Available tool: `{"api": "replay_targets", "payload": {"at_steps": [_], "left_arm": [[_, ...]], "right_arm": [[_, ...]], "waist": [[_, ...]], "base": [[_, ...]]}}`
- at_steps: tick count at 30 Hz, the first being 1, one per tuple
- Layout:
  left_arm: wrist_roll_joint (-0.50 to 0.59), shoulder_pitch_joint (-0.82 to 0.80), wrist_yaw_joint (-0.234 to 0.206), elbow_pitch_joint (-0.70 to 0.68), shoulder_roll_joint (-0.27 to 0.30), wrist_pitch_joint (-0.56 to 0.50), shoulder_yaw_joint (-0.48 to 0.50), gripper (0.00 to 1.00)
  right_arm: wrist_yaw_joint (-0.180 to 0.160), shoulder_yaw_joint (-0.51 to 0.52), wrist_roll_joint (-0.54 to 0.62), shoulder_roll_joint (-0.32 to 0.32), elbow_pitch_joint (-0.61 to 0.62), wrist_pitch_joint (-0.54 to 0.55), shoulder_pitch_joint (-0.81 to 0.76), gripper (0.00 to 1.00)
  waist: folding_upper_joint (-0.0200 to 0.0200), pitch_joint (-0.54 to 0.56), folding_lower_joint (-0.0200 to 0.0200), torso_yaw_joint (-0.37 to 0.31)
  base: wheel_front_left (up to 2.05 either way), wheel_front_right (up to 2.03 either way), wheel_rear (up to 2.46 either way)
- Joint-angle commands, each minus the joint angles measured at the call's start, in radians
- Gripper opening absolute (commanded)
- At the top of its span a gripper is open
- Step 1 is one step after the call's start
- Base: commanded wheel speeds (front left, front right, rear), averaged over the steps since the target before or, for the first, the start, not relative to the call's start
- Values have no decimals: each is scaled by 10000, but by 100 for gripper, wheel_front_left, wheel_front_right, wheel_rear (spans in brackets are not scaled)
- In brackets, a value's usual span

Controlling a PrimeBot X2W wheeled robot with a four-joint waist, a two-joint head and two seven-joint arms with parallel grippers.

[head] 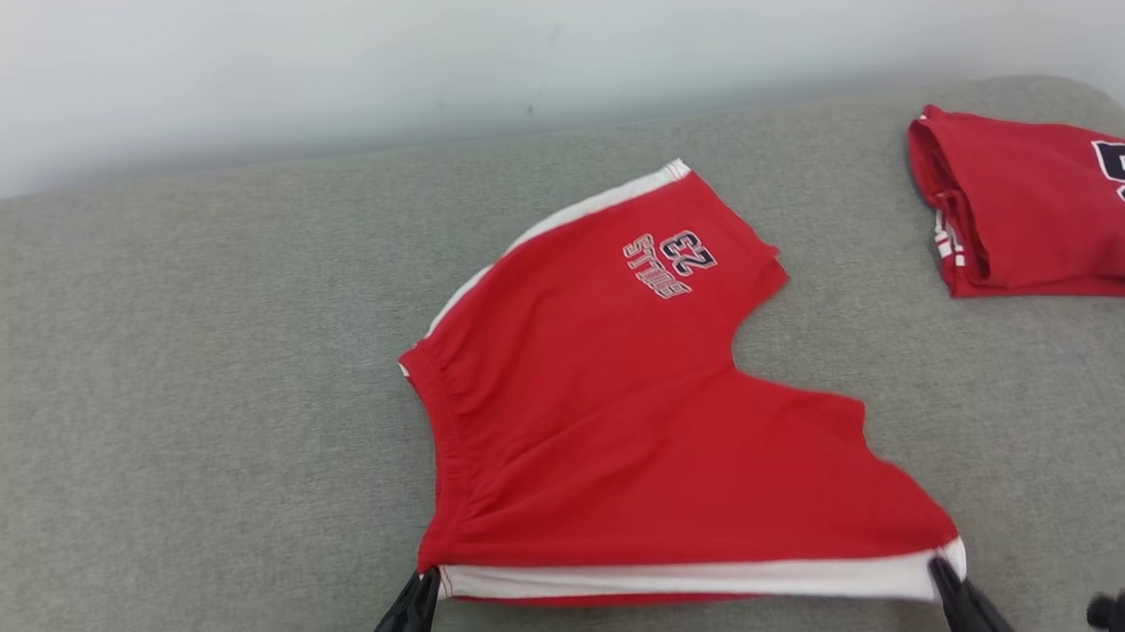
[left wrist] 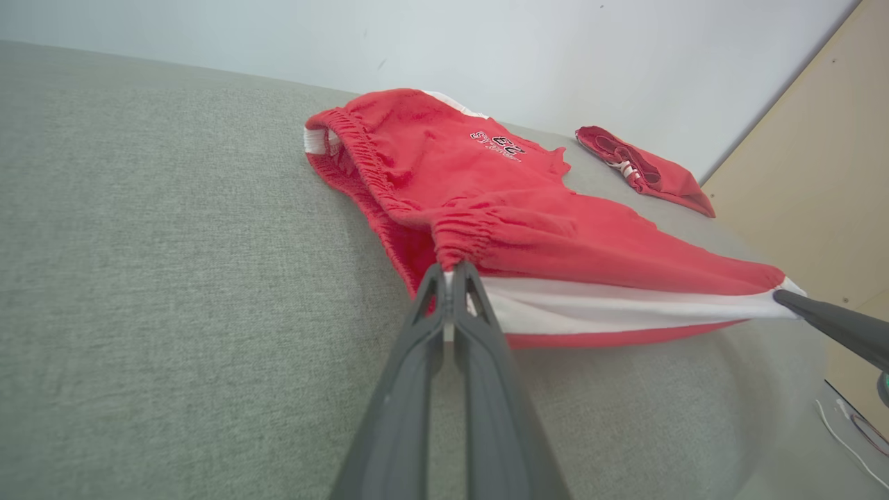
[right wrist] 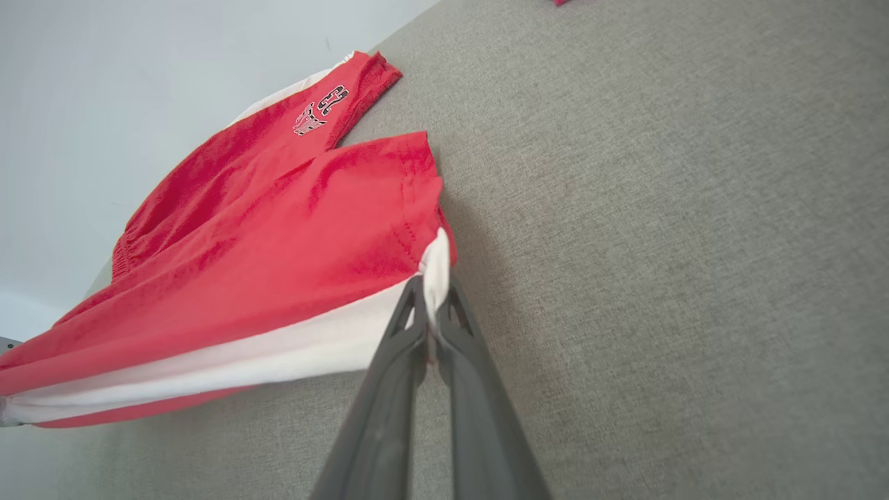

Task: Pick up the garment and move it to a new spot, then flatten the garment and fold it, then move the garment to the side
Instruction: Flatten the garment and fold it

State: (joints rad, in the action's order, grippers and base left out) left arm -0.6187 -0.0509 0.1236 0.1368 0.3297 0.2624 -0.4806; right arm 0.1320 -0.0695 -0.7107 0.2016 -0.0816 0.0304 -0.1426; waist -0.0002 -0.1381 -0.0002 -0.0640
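At the far left we see bare grey fabric-covered bench (head: 145,425). Near the bottom centre-left, our left end effector (head: 426,585) is clamped shut on the near corner of the elastic waistband (head: 444,438) of a pair of red basketball shorts (head: 606,420). The shorts lie spread in the middle of the bench, waistband to the left, legs to the right. Their near side, a white side stripe (head: 682,579), is raised a little off the bench and stretched taut between our two end effectors. At the lower right, our right end effector (head: 940,566) is pinched closed on the hem corner of the near leg. We judge this to be the flatten-and-fold step. To do it well, we would move both arms together at equal height with the stripe taut, carry the near edge over onto the far white stripe, and let go only once the layers line up without wrinkles. The far leg bears a navy print (head: 670,262), upside down to us: "23" and what seems to be "BULLS". At the far right rests a folded red garment (head: 1029,224) with a partly cut-off navy number.
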Motion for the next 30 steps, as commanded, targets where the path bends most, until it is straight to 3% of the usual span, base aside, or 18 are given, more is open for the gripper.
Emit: {"api": "replay_targets", "payload": {"at_steps": [1,6,14,22,30], "left_arm": [[91,118,26,19,40,31,17,0],[275,470,71,118,-13,33,134,0],[281,334,58,211,-328,31,-194,0],[-9,-254,63,142,-480,31,-603,0],[-284,-1384,64,352,-567,31,-988,0]], "right_arm": [[-32,123,94,-120,143,88,-203,0],[-32,836,619,-943,1216,891,-1559,0],[-32,1339,933,-1316,1787,1376,-1281,0],[-31,1901,790,-991,1409,1791,-12,0],[-31,1502,775,-250,357,2100,2176,0]], "waist": [[2,72,2,112],[2,18,2,239],[2,175,2,260],[2,182,2,561],[2,-115,2,934]], "base": [[0,0,0],[0,0,0],[0,0,0],[0,0,0],[0,0,0]]}}
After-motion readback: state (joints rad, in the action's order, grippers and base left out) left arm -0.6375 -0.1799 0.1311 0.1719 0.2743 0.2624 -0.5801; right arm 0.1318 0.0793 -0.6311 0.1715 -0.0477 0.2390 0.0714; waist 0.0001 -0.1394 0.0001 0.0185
